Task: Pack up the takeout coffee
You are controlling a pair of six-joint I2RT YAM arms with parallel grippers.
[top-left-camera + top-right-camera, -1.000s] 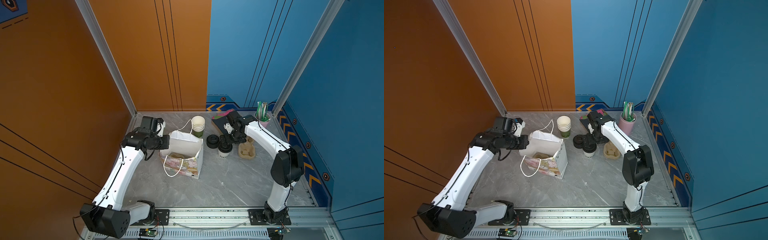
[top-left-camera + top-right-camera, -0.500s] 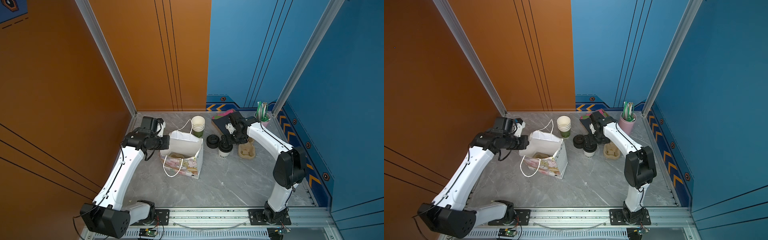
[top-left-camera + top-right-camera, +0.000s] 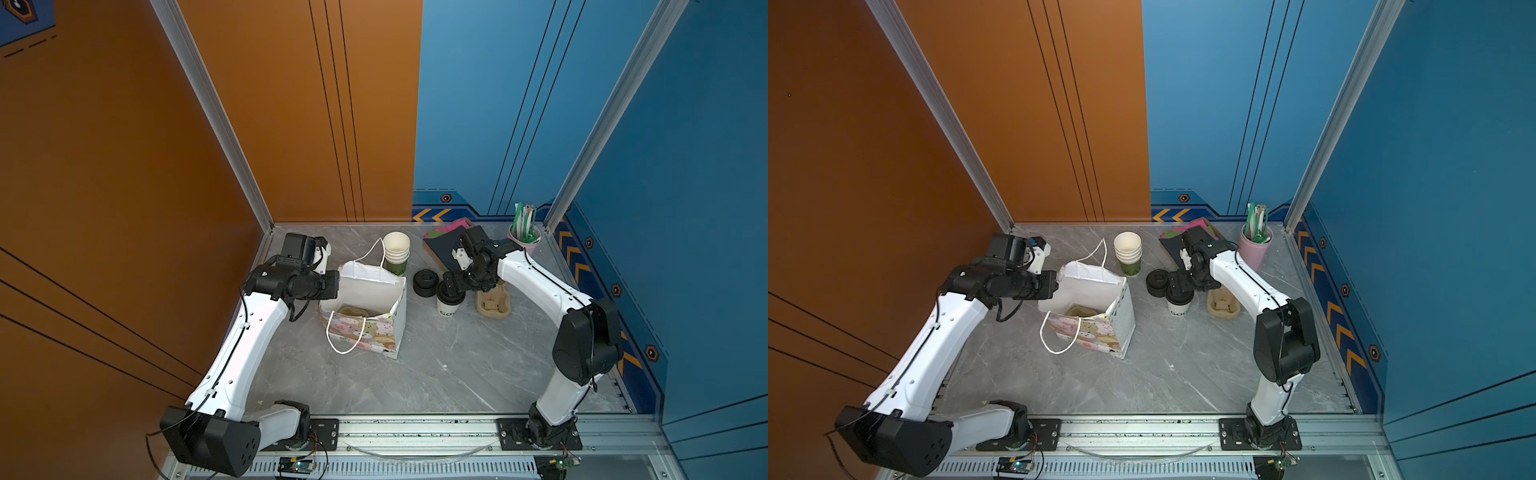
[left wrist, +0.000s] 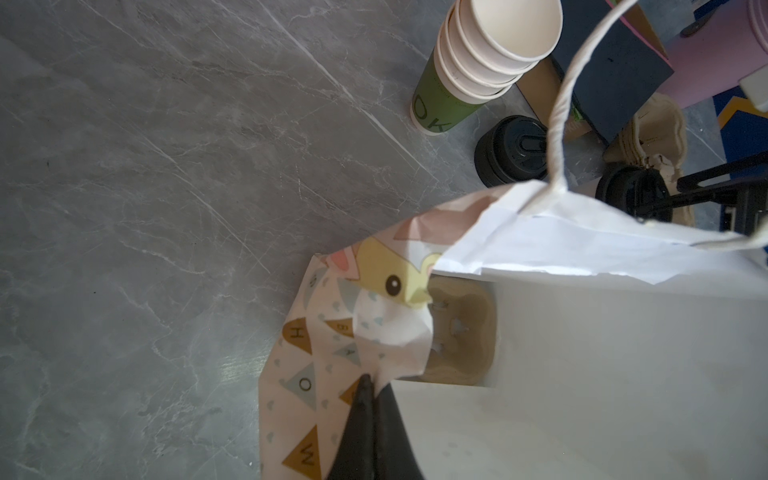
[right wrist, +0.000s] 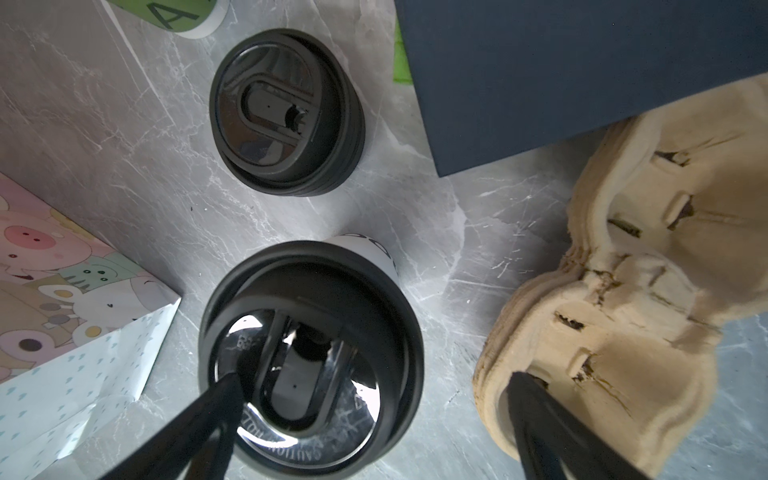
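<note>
The right gripper (image 5: 374,380) hangs released, its fingers spread wide just above the takeout coffee (image 5: 311,332). In the right wrist view one finger (image 5: 208,411) crosses the edge of the cup's black lid and the other lies over a cardboard cup carrier (image 5: 623,291) beside it, so nothing is grasped. In both top views the coffee (image 3: 449,306) (image 3: 1178,308) stands upright on the table (image 3: 436,374), right of the paper bag (image 3: 368,332) and apart from it. The pile of loose lids (image 3: 424,282) is just behind the coffee on the bag's side, and the carrier (image 3: 494,301) is close on its other side. The left gripper (image 4: 371,384) is clenched on the bag's upper rim, pinching the paper at the end away from the coffee. The bag (image 4: 582,374) stands open, with another cardboard carrier (image 4: 461,332) lying on its bottom. Behind the bag a stack of paper cups (image 3: 397,253) stands with a green one lowest. Farther back lie a dark flat sheet with coloured paper (image 3: 444,245) and, in the corner, a pink cup of sticks (image 3: 524,237).
</note>
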